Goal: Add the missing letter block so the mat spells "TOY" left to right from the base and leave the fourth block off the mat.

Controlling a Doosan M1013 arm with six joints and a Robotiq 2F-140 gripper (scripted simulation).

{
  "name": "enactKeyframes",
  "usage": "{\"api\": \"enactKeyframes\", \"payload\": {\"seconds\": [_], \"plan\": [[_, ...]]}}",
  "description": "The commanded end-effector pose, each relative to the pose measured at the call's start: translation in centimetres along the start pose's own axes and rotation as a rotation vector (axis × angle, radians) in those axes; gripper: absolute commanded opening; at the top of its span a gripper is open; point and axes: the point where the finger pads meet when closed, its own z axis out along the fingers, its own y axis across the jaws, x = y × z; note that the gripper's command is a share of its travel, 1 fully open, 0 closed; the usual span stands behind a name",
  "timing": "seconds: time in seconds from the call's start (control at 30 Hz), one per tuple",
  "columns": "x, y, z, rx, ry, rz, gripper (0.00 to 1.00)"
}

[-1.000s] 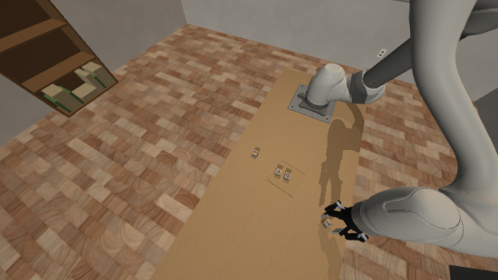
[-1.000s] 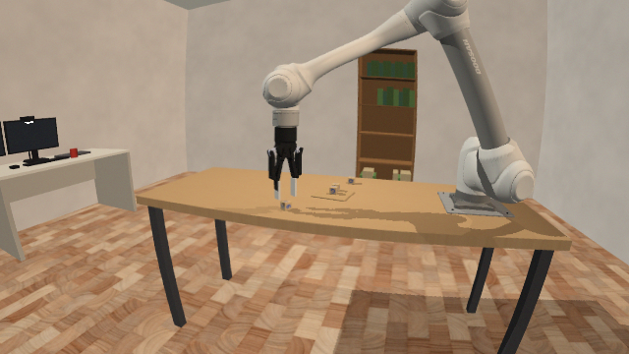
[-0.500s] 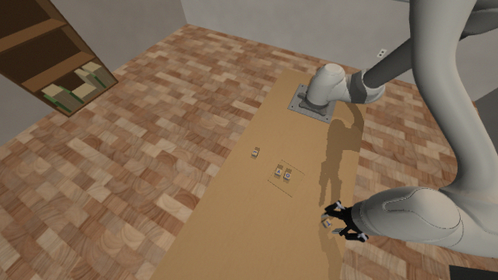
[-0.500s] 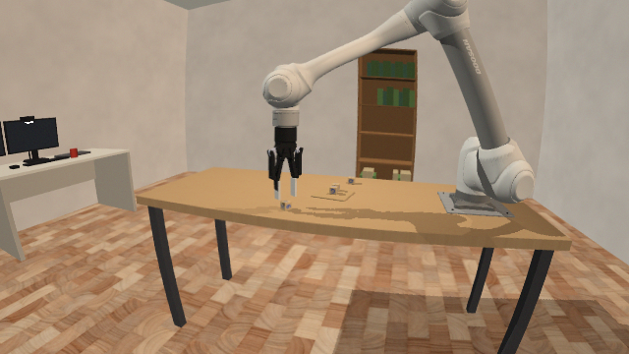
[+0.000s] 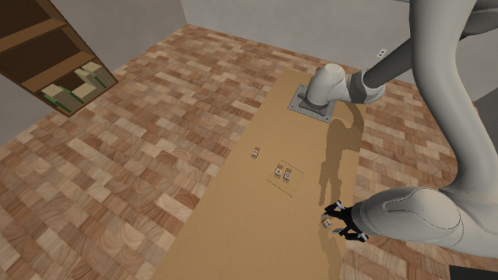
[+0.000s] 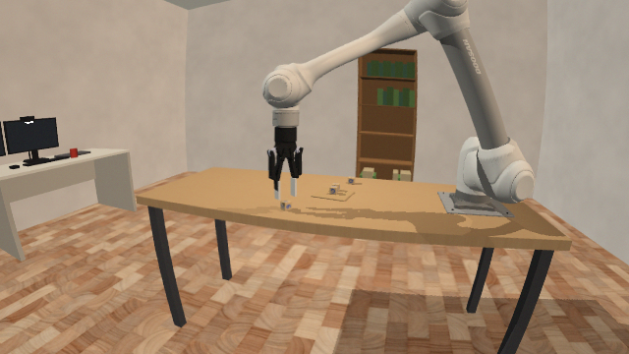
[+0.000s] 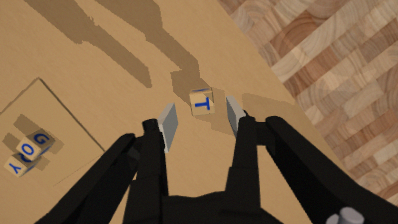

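The T block (image 7: 202, 102) lies on the wooden table near its edge, T face up, off the mat; it also shows in the top view (image 5: 327, 222) and the exterior view (image 6: 285, 205). My gripper (image 7: 201, 110) hovers just above it, partly open, with one finger on each side and nothing between them. It also shows in the top and exterior views (image 5: 331, 222) (image 6: 285, 193). The thin mat (image 5: 285, 180) holds the O block (image 7: 32, 145) and the Y block (image 7: 15, 165) side by side. A fourth block (image 5: 255, 152) sits off the mat; its letter is too small to read.
The table edge and the parquet floor are close beside the T block. The arm's base plate (image 5: 312, 104) is at the far end of the table. A bookshelf (image 6: 387, 113) and a desk with a monitor (image 6: 30, 138) stand away from the table.
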Motion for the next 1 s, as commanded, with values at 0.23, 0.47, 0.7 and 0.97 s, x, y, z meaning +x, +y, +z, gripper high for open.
{"api": "enactKeyframes", "payload": {"seconds": [0.23,0.47,0.7,0.97], "plan": [[0.64,0.23,0.26,0.002,0.001,0.002,0.4],[0.66,0.23,0.26,0.002,0.001,0.002,0.4],[0.66,0.23,0.26,0.002,0.001,0.002,0.4],[0.66,0.23,0.26,0.002,0.001,0.002,0.4]]}}
